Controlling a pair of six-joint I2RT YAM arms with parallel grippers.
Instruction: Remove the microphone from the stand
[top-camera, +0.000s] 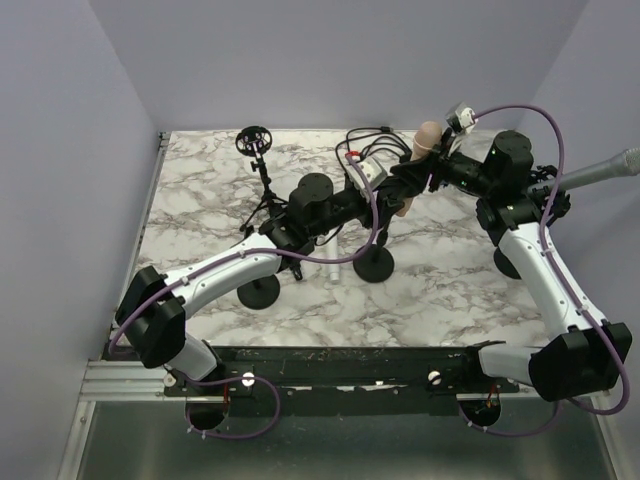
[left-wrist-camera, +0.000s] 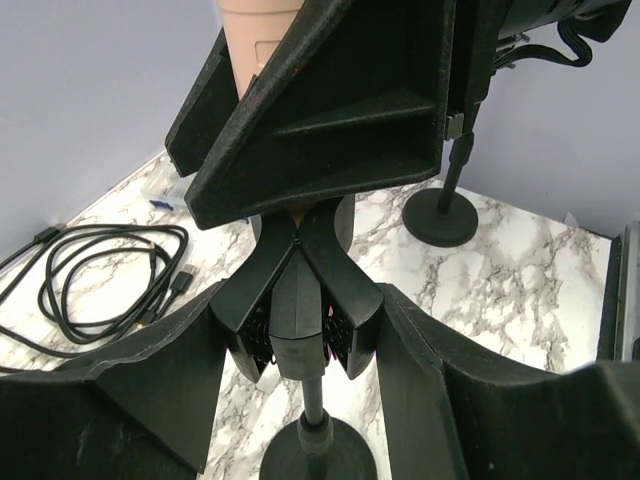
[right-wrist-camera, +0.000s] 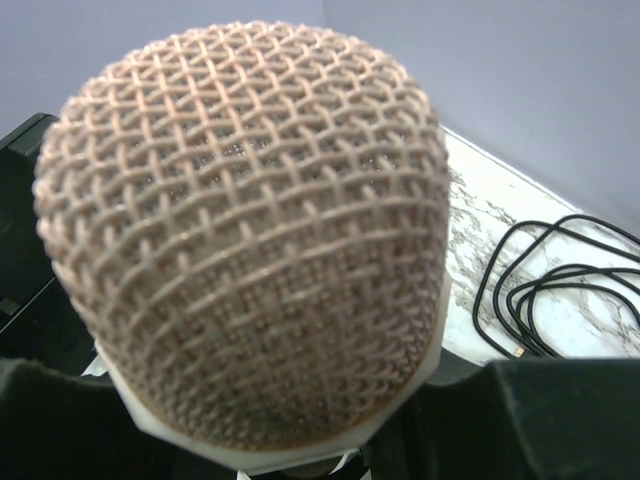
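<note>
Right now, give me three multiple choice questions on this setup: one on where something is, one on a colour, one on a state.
1. What stands between the fingers of the left end effector?
A) the black cable
B) the stand's clip
C) a tripod leg

2. What colour is the mesh head of the microphone?
A) pinkish beige
B) blue
C) green

3. How is the right end effector?
A) open above the table
B) shut on the black cable
C) shut on the microphone

Answers:
1 B: in the left wrist view both fingers flank the clip.
2 A: the right wrist view is filled by the pinkish beige mesh.
3 C: its black fingers clamp the microphone's body just above the clip.
</note>
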